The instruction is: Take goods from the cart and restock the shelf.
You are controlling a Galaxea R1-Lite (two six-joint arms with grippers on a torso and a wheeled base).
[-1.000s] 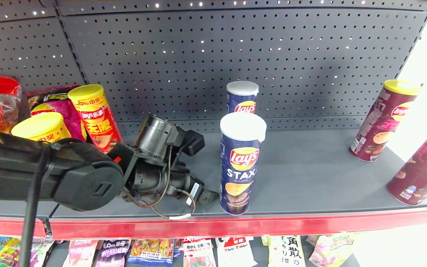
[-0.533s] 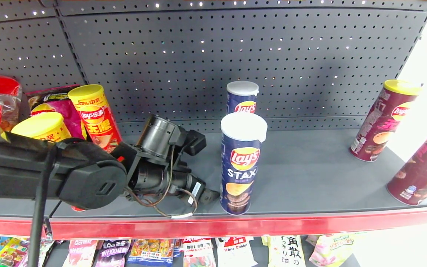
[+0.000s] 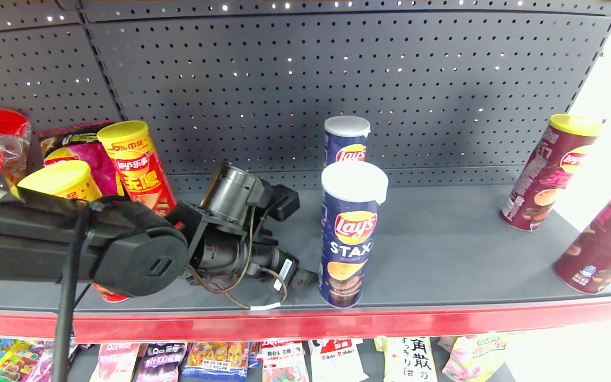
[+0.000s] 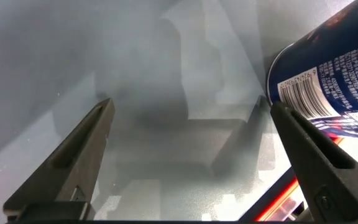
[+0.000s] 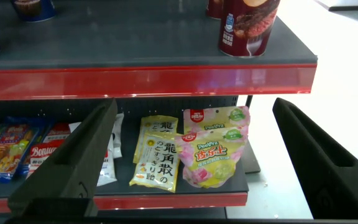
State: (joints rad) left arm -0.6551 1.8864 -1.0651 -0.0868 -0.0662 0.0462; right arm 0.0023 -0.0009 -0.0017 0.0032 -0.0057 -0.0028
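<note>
Standing upright near the front edge of the grey shelf [image 3: 443, 249] is the blue chip can [image 3: 349, 233], white-lidded, with a second blue can [image 3: 346, 139] directly behind it against the pegboard [image 3: 337, 69]. The left arm lies low over the shelf from the left, and the left end effector [image 4: 191, 106] sits just beside the base of the front can. Its fingers [image 4: 86, 149] are spread wide with nothing between them, and the can's lower wall [image 4: 328, 74] is right at the tip of one finger — whether they touch I cannot tell. A yellow-lidded red can [image 3: 136, 164] stands at the left end of the shelf, a maroon can [image 3: 549, 172] at the right end. The right end effector [image 5: 194, 106] is held out in front of the shelf — fingers also spread and holding nothing — facing the snack bags [image 5: 219, 146] on the tier beneath.
</note>
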